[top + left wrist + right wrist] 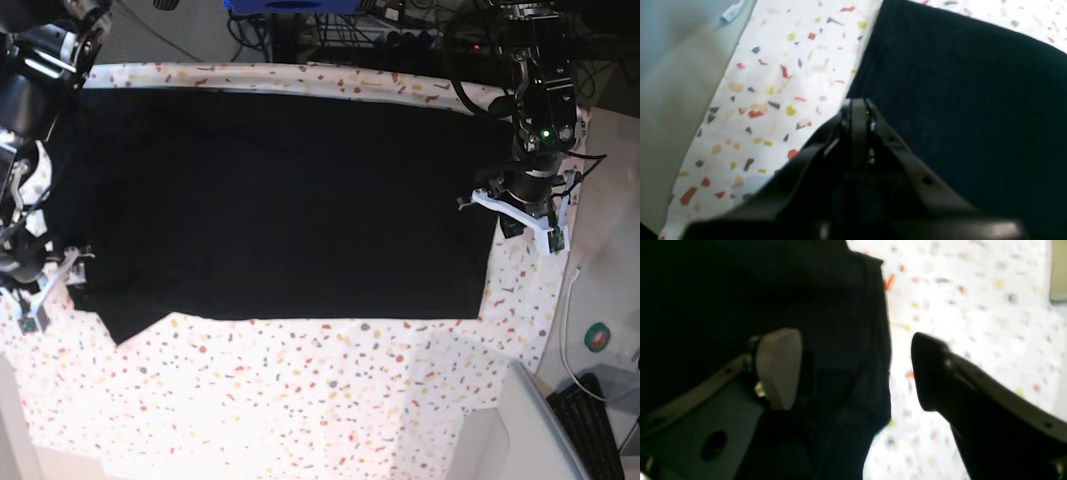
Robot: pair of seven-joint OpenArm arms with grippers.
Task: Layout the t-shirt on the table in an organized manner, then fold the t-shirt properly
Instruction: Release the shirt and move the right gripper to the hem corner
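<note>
T-shirt (840,340) edge lies between the right end effector (857,370) fingers.

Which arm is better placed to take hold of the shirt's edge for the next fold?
Probably the right gripper: its jaws stand open astride the t-shirt edge. The left gripper is shut at its own edge.

The plain black fabric t-shirt (280,205) lies spread on the speckled white-clothed table (330,400), one hand at each end.
</note>
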